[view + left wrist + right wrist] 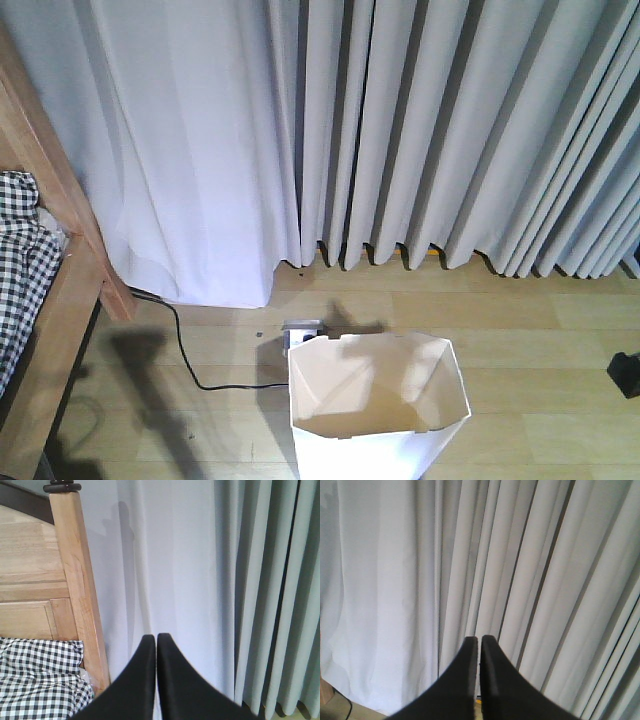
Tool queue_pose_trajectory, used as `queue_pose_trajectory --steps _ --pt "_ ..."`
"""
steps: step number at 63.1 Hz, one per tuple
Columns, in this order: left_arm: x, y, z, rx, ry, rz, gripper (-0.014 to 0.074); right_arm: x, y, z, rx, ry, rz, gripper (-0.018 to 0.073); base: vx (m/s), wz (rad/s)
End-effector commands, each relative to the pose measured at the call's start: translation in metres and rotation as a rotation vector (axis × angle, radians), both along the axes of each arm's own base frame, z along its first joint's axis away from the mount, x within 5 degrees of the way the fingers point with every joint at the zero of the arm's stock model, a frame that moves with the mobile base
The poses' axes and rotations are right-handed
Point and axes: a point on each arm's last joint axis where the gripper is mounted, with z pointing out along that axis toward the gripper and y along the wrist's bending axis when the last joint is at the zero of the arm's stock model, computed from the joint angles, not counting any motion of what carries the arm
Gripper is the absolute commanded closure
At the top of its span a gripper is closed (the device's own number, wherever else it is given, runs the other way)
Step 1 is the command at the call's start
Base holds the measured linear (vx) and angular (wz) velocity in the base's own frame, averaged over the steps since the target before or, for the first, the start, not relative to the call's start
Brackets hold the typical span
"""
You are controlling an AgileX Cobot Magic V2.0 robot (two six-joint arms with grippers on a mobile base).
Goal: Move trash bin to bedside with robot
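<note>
1 trash bin (375, 440), white, upright on wood floor (520, 350) at bottom centre; inside nothing seen, just shadow. Bedside (55, 300) at left edge w/ checkered cover (20, 270), well apart from bin; bare floor btwn, 1 black cable (185, 360) crossing it. Curtain (400, 130) behind. Left gripper (156, 640) & right gripper (480, 642): jaws pressed together, holding nothing.
</note>
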Motion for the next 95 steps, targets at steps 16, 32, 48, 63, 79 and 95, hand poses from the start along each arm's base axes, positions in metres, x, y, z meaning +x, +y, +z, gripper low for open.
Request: queue_pose_trajectory --steps 16,32,48,63,79,95 --pt "-0.001 0.000 0.014 -0.004 -0.098 -0.004 0.0603 -0.019 -0.012 -0.013 0.049 -0.276 -0.112 0.0568 0.00 0.00" --pt "-0.001 0.000 0.014 -0.004 -0.098 -0.004 0.0603 -0.029 -0.012 -0.071 0.073 -0.248 -0.103 0.0568 0.00 0.00" --pt "-0.001 0.000 0.014 -0.004 -0.098 -0.004 0.0603 -0.028 -0.017 -0.074 0.123 -0.205 -0.197 0.0568 0.00 0.00" --pt "-0.001 0.000 0.014 -0.004 -0.098 -0.004 0.0603 -0.028 -0.017 -0.075 0.121 -0.196 -0.196 0.0568 0.00 0.00" --pt "-0.001 0.000 0.014 -0.004 -0.098 -0.004 0.0603 -0.028 -0.017 -0.075 0.121 -0.194 -0.197 0.0568 0.00 0.00" --pt "-0.001 0.000 0.014 -0.004 -0.098 -0.004 0.0603 -0.028 -0.017 -0.076 0.121 -0.193 -0.197 0.0568 0.00 0.00"
